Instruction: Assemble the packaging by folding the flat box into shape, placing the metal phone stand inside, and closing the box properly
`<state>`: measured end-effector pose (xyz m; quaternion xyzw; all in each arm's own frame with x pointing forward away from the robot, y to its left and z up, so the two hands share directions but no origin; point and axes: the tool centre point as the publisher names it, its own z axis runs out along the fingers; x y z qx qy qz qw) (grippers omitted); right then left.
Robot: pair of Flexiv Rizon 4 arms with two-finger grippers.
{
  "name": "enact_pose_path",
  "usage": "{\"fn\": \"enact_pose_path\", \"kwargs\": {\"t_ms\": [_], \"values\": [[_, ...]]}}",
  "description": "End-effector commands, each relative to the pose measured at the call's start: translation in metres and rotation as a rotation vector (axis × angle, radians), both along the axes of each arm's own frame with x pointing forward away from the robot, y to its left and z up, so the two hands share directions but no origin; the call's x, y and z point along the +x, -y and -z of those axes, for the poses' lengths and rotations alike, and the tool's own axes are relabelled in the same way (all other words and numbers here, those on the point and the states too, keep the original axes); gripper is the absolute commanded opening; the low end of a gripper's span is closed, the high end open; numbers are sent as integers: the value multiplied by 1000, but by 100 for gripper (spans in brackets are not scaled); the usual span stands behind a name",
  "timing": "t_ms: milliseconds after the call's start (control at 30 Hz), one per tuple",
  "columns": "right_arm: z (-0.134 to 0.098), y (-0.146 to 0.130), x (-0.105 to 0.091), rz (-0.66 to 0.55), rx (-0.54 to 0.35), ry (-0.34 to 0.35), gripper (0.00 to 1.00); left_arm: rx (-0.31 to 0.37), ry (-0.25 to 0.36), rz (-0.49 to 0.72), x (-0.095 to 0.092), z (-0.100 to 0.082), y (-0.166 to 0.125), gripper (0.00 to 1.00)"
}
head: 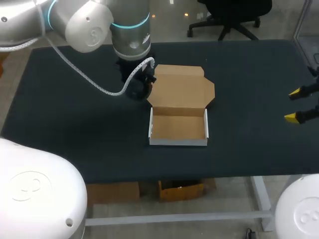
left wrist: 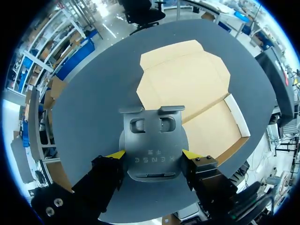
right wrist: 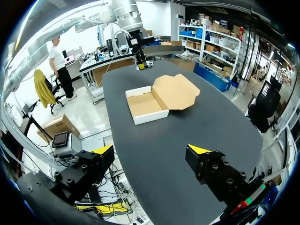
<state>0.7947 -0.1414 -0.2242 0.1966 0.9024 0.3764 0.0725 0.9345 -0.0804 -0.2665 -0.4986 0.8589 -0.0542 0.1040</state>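
Phone stand (left wrist: 152, 150) — hooked end toward box (left wrist: 187, 89), left fingers (left wrist: 116, 154) clamped; right fingers (right wrist: 198, 149) apart.

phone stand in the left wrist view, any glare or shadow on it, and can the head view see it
Left wrist view: the phone stand, gripped in the left end effector, is evenly lit, matt grey, with no glare. Head view: the left arm covers the stand from above; the box is evenly lit, with no hard shadow beside it on the table.
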Motion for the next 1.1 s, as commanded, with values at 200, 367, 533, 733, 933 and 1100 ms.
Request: {"fn": "enact_pose_path", "kwargs": {"t_ms": [200,367,533,733,933,1100], "values": [[-1,1,1,-5,4,-5,100,2,0,25,-13,1,17,0],[-1,1,1,-5,4,-5,100,-7,-12,52,-20,5,28,0],[-1,1,1,-5,4,-5,100,-10,-21,73,-26,9,40,0],[-1,1,1,-5,4,-5,100,-12,-23,95,-34,13,52,0],[-1,1,1,-5,4,-5,100,-21,-35,119,-41,18,62,0],[-1,1,1,-5,4,-5,100,-25,-46,122,-44,23,70,0]]}}
